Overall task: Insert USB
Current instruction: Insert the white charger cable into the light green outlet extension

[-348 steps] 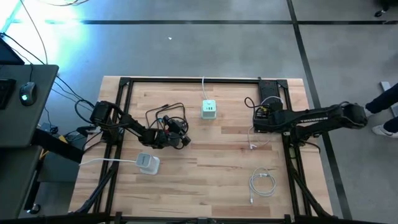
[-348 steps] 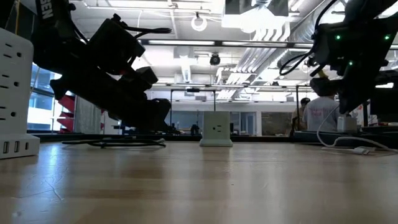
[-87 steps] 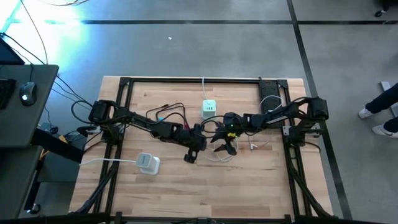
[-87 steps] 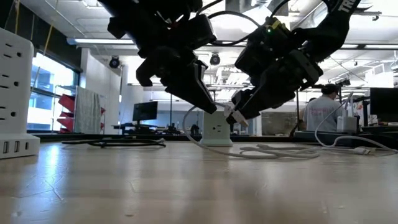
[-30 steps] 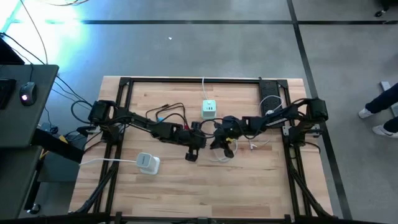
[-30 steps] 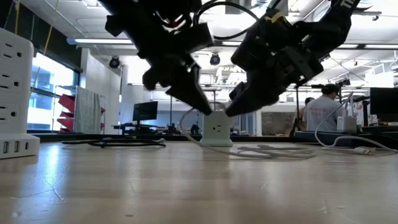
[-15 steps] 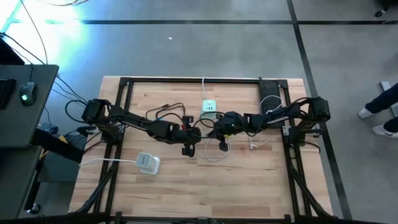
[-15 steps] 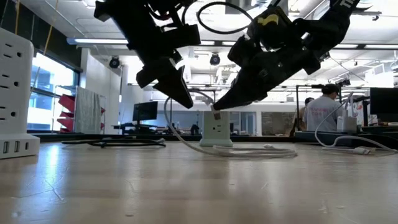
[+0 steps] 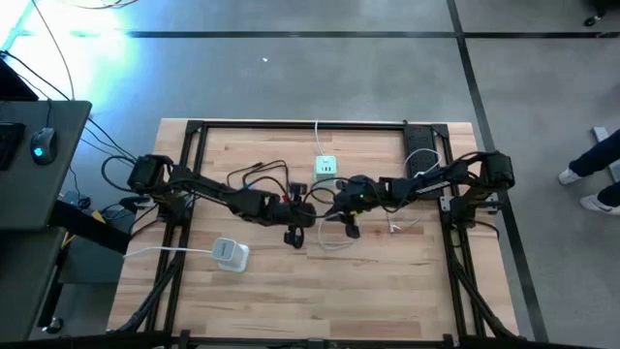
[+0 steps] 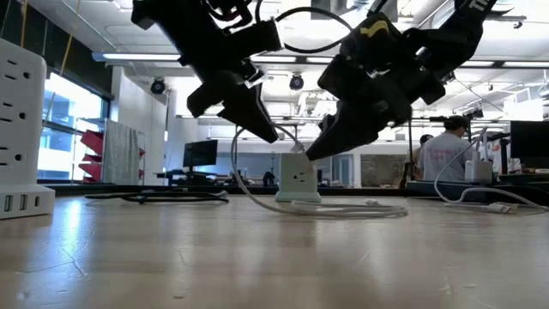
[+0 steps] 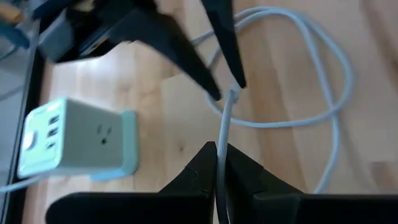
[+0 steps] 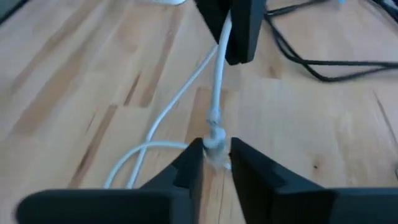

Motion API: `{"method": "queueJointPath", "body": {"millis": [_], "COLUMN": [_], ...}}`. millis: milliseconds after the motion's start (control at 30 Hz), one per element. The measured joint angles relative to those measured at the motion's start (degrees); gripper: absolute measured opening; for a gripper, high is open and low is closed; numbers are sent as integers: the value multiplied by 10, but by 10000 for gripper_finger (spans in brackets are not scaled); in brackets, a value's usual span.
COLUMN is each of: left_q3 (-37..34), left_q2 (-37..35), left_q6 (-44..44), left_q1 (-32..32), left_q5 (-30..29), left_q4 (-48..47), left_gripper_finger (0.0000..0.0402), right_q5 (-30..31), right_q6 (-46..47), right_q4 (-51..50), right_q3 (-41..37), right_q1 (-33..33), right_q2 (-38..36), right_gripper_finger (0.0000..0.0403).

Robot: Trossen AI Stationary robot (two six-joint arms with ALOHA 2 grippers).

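Observation:
A white USB cable (image 9: 334,240) lies in loops on the wooden table, its loops (image 10: 343,209) resting on the wood. A pale green and white power cube (image 9: 325,169) stands near the table's far middle, its USB ports (image 11: 30,142) on one face. My left gripper (image 9: 294,233) and my right gripper (image 9: 349,225) meet just in front of the cube (image 10: 298,178), the left shut on the cable, the right opening. A short stretch of cable (image 11: 225,124) runs between them above the table. My left gripper (image 11: 219,165) pinches the cable (image 11: 222,146) between its two fingers a short way back from the plug end, the fingers lying along it. From the hold the cable (image 10: 244,176) hangs down in a slack curve onto the table. My right gripper (image 12: 216,152) is opening, with the cable's plug end (image 12: 216,135) between its fingertips, slanting down from the table's right. That end is lifted clear of the table, and the cable (image 12: 217,74) runs straight on to the other gripper.
A second white power strip (image 9: 231,253) with its cord lies near the table's left front. Black cables (image 9: 260,177) sprawl left of the cube. Another white cable (image 9: 418,160) sits at the far right. A person (image 10: 442,154) stands in the room behind.
My left gripper has drawn back toward the table's left and risen a little, away from the right gripper's tips. The cable between the two grippers has come into view, and a loop of it now hangs from the left gripper onto the table.

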Motion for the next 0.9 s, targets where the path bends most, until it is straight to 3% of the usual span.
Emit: {"method": "queueJointPath", "body": {"millis": [167,300,700,900], "left_q3": [0,0,0,0], "left_q2": [0,0,0,0], "left_q6": [13,25,47,47], "left_q1": [-10,-18,-26,-26], "left_q5": [29,50,59,59], "left_q4": [6,27,63,72], "left_gripper_finger": [0,0,0,0], "right_q5": [-57,-91,-161,-133], "right_q6": [-58,-76,-48,-40], "right_q4": [5,16,42,46], "right_q3": [0,0,0,0], "right_q1": [12,15,21,40], "right_q2": [0,2,7,7], "right_gripper_finger": [161,193,199,199]}}
